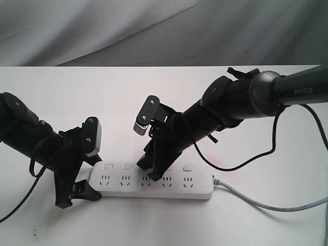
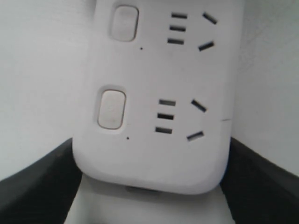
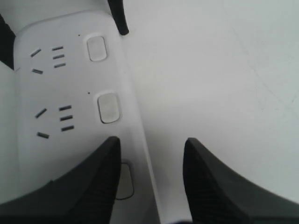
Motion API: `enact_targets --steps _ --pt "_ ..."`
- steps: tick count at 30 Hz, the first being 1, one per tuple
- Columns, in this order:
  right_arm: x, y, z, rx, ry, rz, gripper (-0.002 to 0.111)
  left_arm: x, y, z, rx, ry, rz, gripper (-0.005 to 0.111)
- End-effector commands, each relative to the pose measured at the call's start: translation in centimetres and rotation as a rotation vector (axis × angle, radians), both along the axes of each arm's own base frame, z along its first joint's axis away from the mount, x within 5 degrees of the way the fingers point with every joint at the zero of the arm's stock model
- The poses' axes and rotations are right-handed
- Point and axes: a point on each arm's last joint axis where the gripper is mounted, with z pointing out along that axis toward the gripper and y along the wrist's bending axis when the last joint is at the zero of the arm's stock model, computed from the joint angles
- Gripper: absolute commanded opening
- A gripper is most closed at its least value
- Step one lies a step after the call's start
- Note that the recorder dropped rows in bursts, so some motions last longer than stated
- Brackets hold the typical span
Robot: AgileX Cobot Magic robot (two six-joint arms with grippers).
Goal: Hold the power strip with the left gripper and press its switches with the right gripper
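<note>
On the near half of the white table (image 1: 51,102), the power strip (image 1: 154,188) lies flat, long axis left to right. Its grey cord (image 1: 256,202) leaves the right end. The row of switches (image 1: 128,166) runs along the far edge, with the sockets on the near side.

Left gripper (image 1: 77,197): at the strip's left end, jaws spread to the strip's width, one finger on each long edge. The left wrist view shows both fingers (image 2: 37,186) flush against the plastic, so I read this as a grip on the strip. Hold step looks done.

Right gripper (image 1: 156,166): angled in from the far right, tips at the middle of the strip. Jaws parted, nothing held. One finger (image 3: 88,186) sits over the third switch (image 3: 125,186) from the left, half covering it. The other finger hangs over bare table just beyond the far edge. Contact with the button: cannot tell.

Step in hand, as I judge it: pressing, at the middle switch. Whether any button has been clicked cannot be read here.

Next move calls for a short, straight push down with that one fingertip centred on the button, then a lift clear and a shift along the row. The left grip must resist the push so the strip neither tips nor slides.
</note>
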Motion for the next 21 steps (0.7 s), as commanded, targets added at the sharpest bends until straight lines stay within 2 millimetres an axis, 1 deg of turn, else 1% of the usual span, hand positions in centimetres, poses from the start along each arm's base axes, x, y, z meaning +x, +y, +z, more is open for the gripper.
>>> enact_targets --steps 1,6,17,19,21 --pt "-0.6 -0.8 -2.5 -0.088 0.015 0.062 0.041 0.2 0.1 0.1 -0.002 -0.009 0.016 0.060" --pt "-1.0 -1.6 -3.1 -0.104 0.034 0.051 0.041 0.2 0.1 0.1 -0.002 -0.009 0.016 0.060" --pt "-0.8 -1.6 -3.1 -0.102 0.029 0.035 0.041 0.2 0.1 0.1 -0.002 -0.009 0.016 0.060" --pt "-0.8 -1.5 -2.6 -0.087 0.023 0.025 0.041 0.2 0.1 0.1 -0.002 -0.009 0.016 0.060" --pt "-0.8 -1.3 -1.7 -0.063 0.013 0.010 0.041 0.2 0.1 0.1 -0.002 -0.009 0.016 0.060"
